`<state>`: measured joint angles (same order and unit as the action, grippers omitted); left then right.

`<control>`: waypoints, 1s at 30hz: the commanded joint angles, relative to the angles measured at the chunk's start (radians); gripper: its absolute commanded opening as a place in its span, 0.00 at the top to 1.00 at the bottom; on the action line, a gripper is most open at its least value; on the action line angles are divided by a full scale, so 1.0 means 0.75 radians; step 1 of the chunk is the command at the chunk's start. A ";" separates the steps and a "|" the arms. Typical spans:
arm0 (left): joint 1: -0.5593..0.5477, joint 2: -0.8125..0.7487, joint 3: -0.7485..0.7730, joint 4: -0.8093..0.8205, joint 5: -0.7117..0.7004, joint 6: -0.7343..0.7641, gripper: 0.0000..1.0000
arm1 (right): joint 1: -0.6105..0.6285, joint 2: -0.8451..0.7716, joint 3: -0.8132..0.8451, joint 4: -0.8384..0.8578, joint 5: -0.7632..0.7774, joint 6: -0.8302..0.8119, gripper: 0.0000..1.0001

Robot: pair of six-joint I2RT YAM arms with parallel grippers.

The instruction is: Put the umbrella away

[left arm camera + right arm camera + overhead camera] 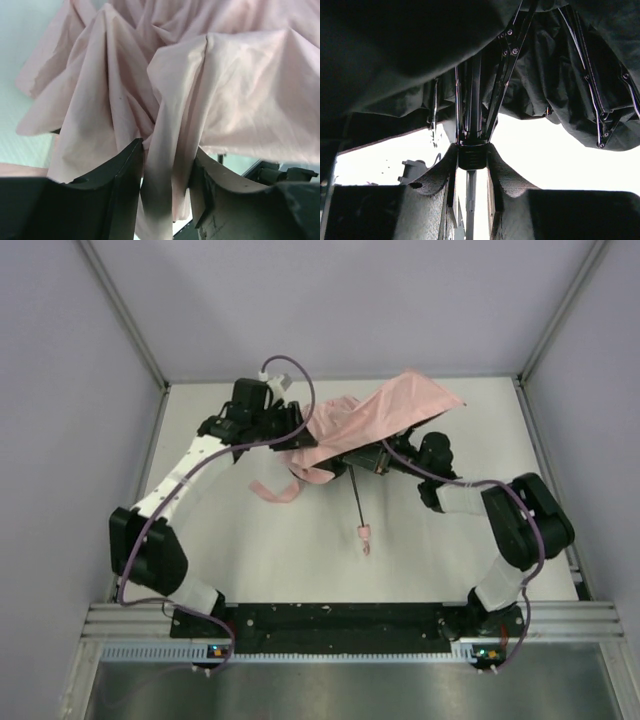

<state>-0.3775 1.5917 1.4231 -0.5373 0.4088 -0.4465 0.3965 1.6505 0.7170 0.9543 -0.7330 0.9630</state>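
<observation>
Left of the shaft (355, 498): left gripper (167, 167), jaws drawn in on one hanging fold of the pale pink canopy (240, 100), fingers (125, 175) touching cloth on both sides. Firmness of that pinch not readable from the wrist view; possibly only a light nip. Nearer, also left of the shaft: a loose pink closure strap (275, 490) lying on the table (450, 560).

Centre: umbrella (385, 410) half collapsed over the table, canopy bunched at the far end of the shaft, small pink handle (365, 533) at the near end.

Right of the shaft: right gripper (471, 167), jaws pinched on the black runner (471, 152) that rides the shaft, ribs (506, 55) fanning out above it.

Handling:
- Treat the canopy as light, soft and slippery. Expect cloth to slide out of a shallow pinch and to carry no load.
- Treat the ribs as thin and easily bent. Avoid squeezing across them.
- Take hold at the rigid parts (runner, shaft or handle) for any push or pull.
- Use cloth folds only for gathering and wrapping.
</observation>
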 commanded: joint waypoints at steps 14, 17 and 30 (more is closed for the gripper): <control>0.215 -0.308 -0.410 0.843 0.397 -0.553 0.02 | 0.007 0.225 0.134 0.716 -0.336 0.324 1.00; 0.231 -0.308 -0.429 0.972 0.431 -0.624 0.02 | 0.007 0.225 0.146 0.732 -0.362 0.342 1.00; 0.209 -0.651 -0.545 0.748 0.263 -0.314 0.02 | 0.030 0.145 0.261 0.787 -0.505 0.471 1.00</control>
<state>-0.2234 1.2232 1.0916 -0.0910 0.6312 -0.7227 0.4030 1.8275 0.8501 1.2449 -1.0512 1.2915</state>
